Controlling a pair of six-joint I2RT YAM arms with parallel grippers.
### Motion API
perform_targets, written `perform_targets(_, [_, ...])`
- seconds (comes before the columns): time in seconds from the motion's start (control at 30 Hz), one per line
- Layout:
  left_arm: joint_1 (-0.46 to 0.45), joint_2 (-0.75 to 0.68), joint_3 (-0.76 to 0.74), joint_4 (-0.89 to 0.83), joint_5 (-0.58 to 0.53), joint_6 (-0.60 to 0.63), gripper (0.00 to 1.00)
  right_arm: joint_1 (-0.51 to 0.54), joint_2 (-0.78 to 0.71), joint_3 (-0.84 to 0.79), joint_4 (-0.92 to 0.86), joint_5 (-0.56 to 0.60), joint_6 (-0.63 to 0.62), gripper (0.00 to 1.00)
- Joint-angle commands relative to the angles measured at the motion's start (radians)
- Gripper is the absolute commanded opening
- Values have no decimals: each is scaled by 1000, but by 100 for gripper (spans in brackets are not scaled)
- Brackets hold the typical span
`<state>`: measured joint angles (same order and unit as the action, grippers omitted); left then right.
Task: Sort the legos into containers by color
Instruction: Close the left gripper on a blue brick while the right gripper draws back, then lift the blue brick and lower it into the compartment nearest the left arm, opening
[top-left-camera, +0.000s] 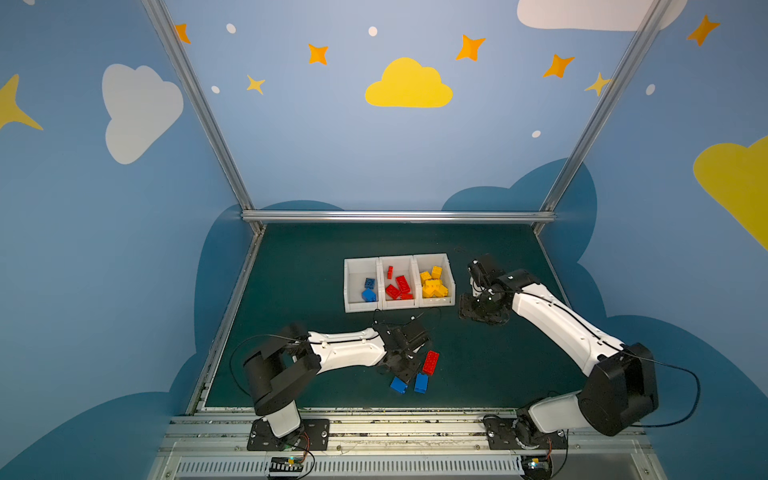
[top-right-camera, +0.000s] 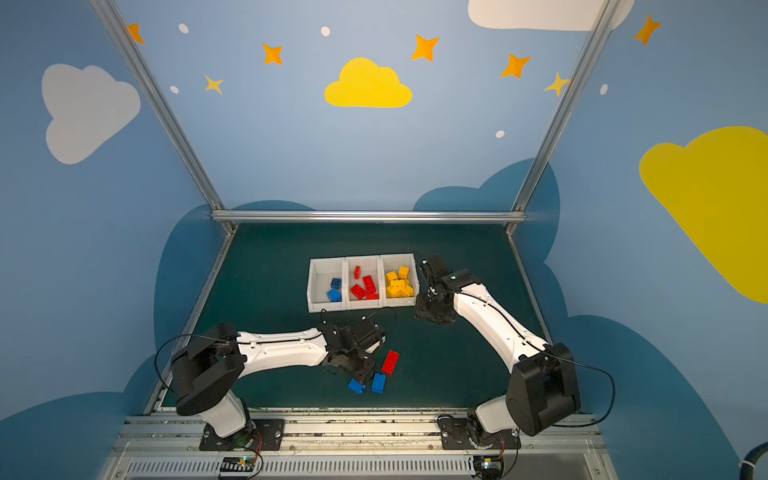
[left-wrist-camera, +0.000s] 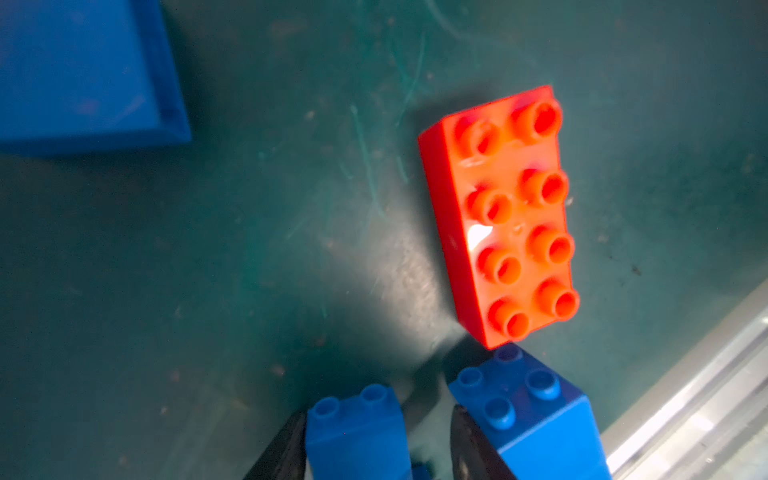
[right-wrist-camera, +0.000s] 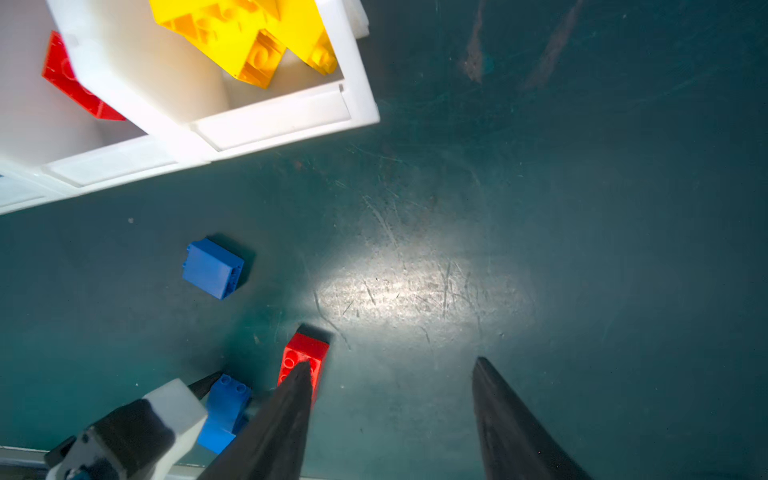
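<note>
1. Your left gripper (left-wrist-camera: 376, 413) is low over the green mat (left-wrist-camera: 249, 249). Its two black fingers (left-wrist-camera: 282, 449) stand on each side of a small blue brick (left-wrist-camera: 357, 436).
2. One finger looks like it touches that brick, and the other has a little gap. So the brick is between them but not squeezed tight.
3. A second blue brick (left-wrist-camera: 532, 415) sits just outside the finger with the gap. Its top corner is right by the end of a long red brick (left-wrist-camera: 498, 216) with eight studs.
4. A third blue brick (right-wrist-camera: 212, 268) lies on its side on the mat, between the left gripper and the containers (top-left-camera: 399, 306).
5. Your right gripper (right-wrist-camera: 392, 362) hangs over bare mat, just beside the container with the yellow bricks (right-wrist-camera: 249, 37) — its fingers are wide apart and hold nothing.
6. In both top views the three white containers stand in a row. The left one has blue bricks (top-left-camera: 369, 289), the middle one has red bricks (top-left-camera: 398, 286), and the right one has the yellow ones.
</note>
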<state>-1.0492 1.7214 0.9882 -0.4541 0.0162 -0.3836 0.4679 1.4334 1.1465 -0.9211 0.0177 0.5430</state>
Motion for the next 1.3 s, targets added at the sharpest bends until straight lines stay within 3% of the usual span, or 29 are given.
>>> perform_targets(0.0, [-15, 31, 24, -70, -38, 20, 49, -6, -38, -17, 8, 10, 15, 61])
perform_targets(0.47, [-43, 62, 47, -116, -111, -5, 35, -13, -105, -95, 27, 7, 21, 58])
perform_targets(0.87, [-28, 18, 55, -118, -144, 10, 32, -17, -147, -114, 11, 8, 29, 57])
perform_targets(1.03, [50, -41, 89, -128, -149, 52, 32, -18, -160, -105, -8, 13, 31, 56])
perform_targets(1.27, [283, -112, 189, -117, -174, 168, 33, -18, -173, -103, -16, 18, 41, 55])
